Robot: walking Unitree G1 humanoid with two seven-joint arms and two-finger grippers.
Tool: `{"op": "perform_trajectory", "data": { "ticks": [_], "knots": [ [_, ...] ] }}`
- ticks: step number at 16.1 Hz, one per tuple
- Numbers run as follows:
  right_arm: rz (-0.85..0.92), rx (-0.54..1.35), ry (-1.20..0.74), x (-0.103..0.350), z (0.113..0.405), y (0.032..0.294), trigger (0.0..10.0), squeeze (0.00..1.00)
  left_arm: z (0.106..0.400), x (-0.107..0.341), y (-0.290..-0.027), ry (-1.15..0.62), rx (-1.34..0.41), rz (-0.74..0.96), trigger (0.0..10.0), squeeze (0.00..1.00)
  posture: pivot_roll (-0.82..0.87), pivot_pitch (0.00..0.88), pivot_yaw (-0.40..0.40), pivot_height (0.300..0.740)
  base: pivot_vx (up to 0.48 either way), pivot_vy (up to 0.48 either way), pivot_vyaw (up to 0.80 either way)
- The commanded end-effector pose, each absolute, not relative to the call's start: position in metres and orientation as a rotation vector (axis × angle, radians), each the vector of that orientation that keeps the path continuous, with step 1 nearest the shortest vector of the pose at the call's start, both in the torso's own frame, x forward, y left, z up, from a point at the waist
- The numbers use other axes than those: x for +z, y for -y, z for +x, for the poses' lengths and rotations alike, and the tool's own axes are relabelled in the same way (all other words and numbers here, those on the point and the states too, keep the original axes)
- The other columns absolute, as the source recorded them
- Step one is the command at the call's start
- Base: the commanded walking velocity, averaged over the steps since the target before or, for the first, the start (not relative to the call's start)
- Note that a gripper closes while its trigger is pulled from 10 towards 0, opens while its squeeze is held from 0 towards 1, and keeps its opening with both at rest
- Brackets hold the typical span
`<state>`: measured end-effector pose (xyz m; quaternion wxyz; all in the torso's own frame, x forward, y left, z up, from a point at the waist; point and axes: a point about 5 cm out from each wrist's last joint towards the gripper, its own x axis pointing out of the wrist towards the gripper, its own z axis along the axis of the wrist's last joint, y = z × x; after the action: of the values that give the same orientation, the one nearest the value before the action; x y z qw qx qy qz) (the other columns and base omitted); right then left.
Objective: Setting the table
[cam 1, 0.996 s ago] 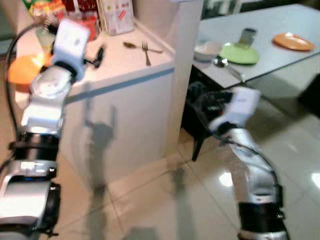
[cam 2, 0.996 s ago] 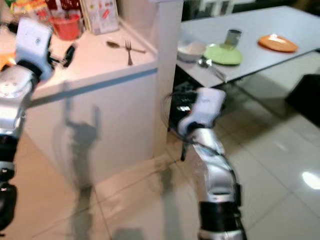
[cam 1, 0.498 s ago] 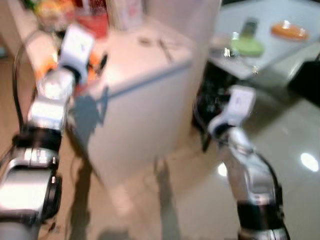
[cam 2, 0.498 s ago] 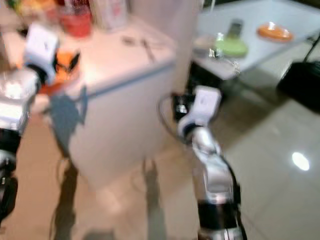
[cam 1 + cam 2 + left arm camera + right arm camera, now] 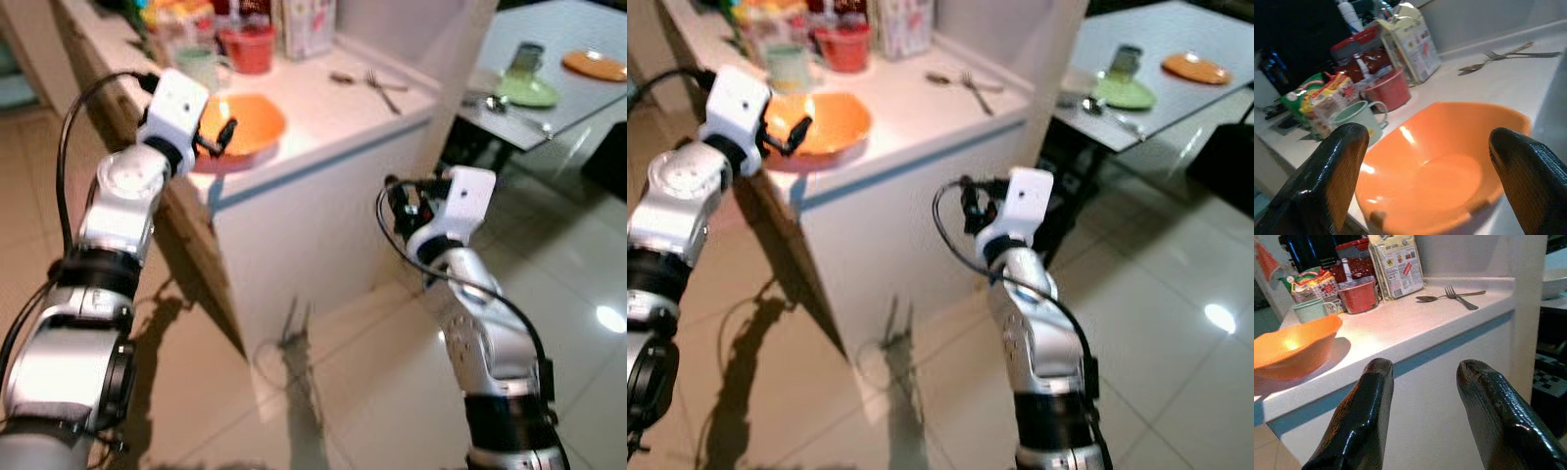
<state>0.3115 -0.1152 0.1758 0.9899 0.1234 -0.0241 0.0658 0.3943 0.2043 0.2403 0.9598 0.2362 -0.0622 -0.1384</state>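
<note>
An orange bowl [image 5: 245, 124] [image 5: 1440, 166] sits near the front edge of a white counter [image 5: 323, 108]. My left gripper [image 5: 219, 137] is raised at the bowl's near rim, open, with its fingers [image 5: 1337, 171] spread to either side of the bowl. A fork [image 5: 382, 90] and a spoon [image 5: 345, 78] lie further back on the counter. My right gripper [image 5: 400, 201] is held open in front of the counter's side, below its top, with nothing between its fingers [image 5: 1366, 406].
A red cup [image 5: 247, 47], a green mug [image 5: 201, 65], snack packets and a carton stand at the counter's back. To the right, a grey dining table [image 5: 578, 93] carries a green plate [image 5: 527, 90], an orange plate [image 5: 594, 65], a grey mug and a white bowl. The floor is glossy tile.
The camera has swung left and steadied. The orange bowl now lies between my left gripper's fingers. My right arm has come from in front of the dining table to in front of the counter.
</note>
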Motion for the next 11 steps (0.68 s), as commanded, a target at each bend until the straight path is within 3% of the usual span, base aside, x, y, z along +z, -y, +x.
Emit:
{"op": "perform_trajectory", "data": {
  "ticks": [1,6,7,8,11],
  "knots": [
    [0.243,0.113,0.055,0.178,0.311,0.124,10.0,0.0,0.395,0.245,-0.19,0.141,-0.41,0.49,10.0,1.0,0.02,0.0,0.003,0.74,0.0,0.0,0.0],
    [0.234,0.124,0.051,0.177,0.311,0.123,10.0,0.0,0.396,0.239,-0.176,0.12,-0.54,0.684,10.0,1.0,0.01,0.0,-0.001,0.74,0.0,0.0,0.0],
    [0.229,0.128,0.048,0.178,0.311,0.123,10.0,0.0,0.398,0.239,-0.173,0.111,-0.539,0.713,10.0,0.1,0.01,0.0,0.0,0.74,0.0,0.0,0.0],
    [0.228,0.13,0.047,0.178,0.311,0.123,10.0,0.0,0.4,0.239,-0.172,0.106,-0.534,0.726,10.0,0.0,0.01,0.0,0.0,0.74,0.0,0.0,0.0],
    [0.212,0.14,0.046,0.178,0.309,0.125,10.0,0.0,0.408,0.233,-0.169,0.055,-0.486,0.832,10.0,0.0,-0.02,0.0,0.017,0.74,0.0,0.0,0.0]
  ]
}}
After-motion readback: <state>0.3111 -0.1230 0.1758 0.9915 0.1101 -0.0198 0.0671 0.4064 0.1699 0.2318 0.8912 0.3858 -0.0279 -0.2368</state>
